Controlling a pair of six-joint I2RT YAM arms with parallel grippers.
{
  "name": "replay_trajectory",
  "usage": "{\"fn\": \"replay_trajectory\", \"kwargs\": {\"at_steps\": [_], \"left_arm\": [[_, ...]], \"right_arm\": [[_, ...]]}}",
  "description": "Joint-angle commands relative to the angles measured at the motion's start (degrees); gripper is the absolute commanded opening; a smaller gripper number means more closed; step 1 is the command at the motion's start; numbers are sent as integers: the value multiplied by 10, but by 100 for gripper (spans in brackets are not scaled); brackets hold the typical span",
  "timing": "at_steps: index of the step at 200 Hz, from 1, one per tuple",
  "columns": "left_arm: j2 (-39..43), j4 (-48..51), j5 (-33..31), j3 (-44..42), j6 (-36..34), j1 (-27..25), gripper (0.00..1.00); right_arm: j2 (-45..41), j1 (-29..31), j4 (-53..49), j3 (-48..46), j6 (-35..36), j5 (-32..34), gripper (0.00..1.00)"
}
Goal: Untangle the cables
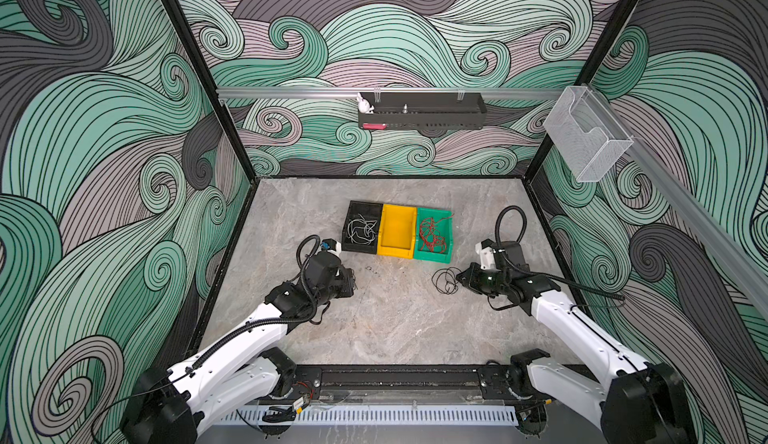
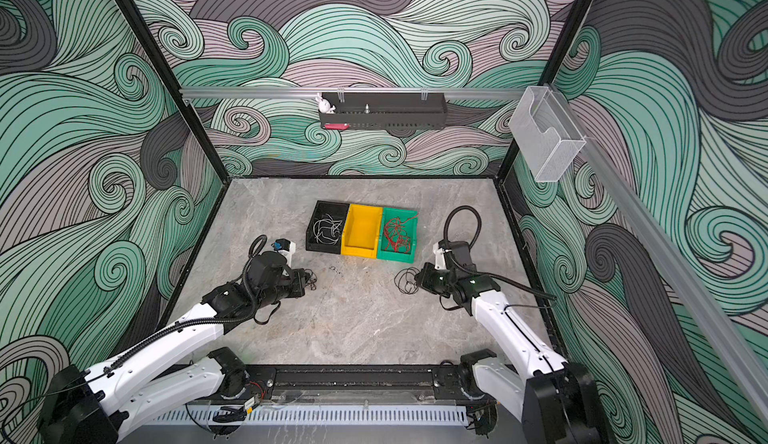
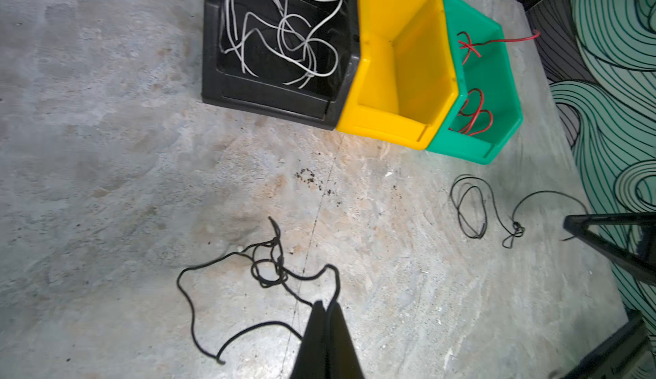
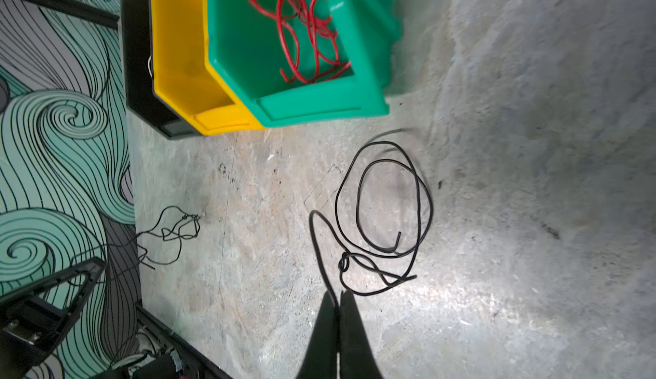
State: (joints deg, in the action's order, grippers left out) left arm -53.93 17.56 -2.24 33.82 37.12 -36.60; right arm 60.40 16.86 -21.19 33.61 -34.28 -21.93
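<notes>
Our left gripper (image 3: pixel 326 305) is pinched tight on a knotted black cable (image 3: pixel 277 270) lying on the table (image 3: pixel 106 146). Our right gripper (image 4: pixel 339 295) likewise pinches a looped black cable (image 4: pixel 384 142). Beyond them, white cables (image 3: pixel 284 36) fill the black bin (image 3: pixel 269 100) and red cables (image 4: pixel 305 22) the green bin (image 4: pixel 319 107).

Black bin (image 1: pixel 360 249), yellow bin (image 1: pixel 397 230) and green bin (image 1: pixel 432 256) sit touching, side by side.

This is a robotics lab cell, a boxed-in test bench. Swirl-printed wall panels (image 1: pixel 374 26) in black frame posts (image 1: pixel 198 72) enclose a grey stone-look tabletop (image 1: pixel 395 325). The left arm (image 1: pixel 237 344) and right arm (image 1: pixel 582 329) bolt to a black base rail (image 1: pixel 399 377) behind a slotted wiring duct (image 1: pixel 374 415). Aluminium rails (image 1: pixel 291 93) on the walls carry a black tray (image 1: pixel 424 115) and a clear holder (image 1: pixel 586 138).
</notes>
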Motion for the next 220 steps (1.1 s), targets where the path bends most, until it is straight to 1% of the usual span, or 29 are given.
{"fn": "replay_trajectory", "kwargs": {"at_steps": [1, 21, 46, 57, 62, 65, 74, 104, 141, 169, 188, 220], "left_arm": [[-10, -19, 28, 23, 13, -17, 0], [-21, -22, 24, 21, 16, -22, 0], [-29, -28, 22, 8, 23, -23, 0], [-30, -31, 23, 2, 24, -23, 2], [-30, -31, 23, 0, 24, -23, 3], [-30, -31, 23, 0, 25, -23, 3], [-30, -31, 23, -3, 25, -23, 3], [-25, -32, 19, -8, 25, -23, 2], [-29, -14, 6, -9, 30, -23, 6], [-25, -14, 5, -23, 37, -23, 6], [-18, -13, 5, -33, 42, -23, 6], [-3, -11, -1, -42, 47, -23, 6]], "right_arm": [[17, 39, -26, 27, 15, -6, 5], [36, 67, -18, 27, 18, 8, 6], [61, 84, -6, 27, 22, 13, 9], [70, 92, -8, 28, 27, 20, 11], [73, 95, -8, 28, 31, 23, 12], [74, 96, -9, 29, 32, 25, 16], [77, 100, -11, 30, 37, 34, 22], [84, 112, -13, 32, 55, 67, 34], [122, 135, -9, 41, 75, 99, 42], [167, 151, 3, 49, 82, 111, 49], [200, 162, 11, 58, 85, 126, 50], [228, 187, 25, 69, 87, 160, 50]]}}
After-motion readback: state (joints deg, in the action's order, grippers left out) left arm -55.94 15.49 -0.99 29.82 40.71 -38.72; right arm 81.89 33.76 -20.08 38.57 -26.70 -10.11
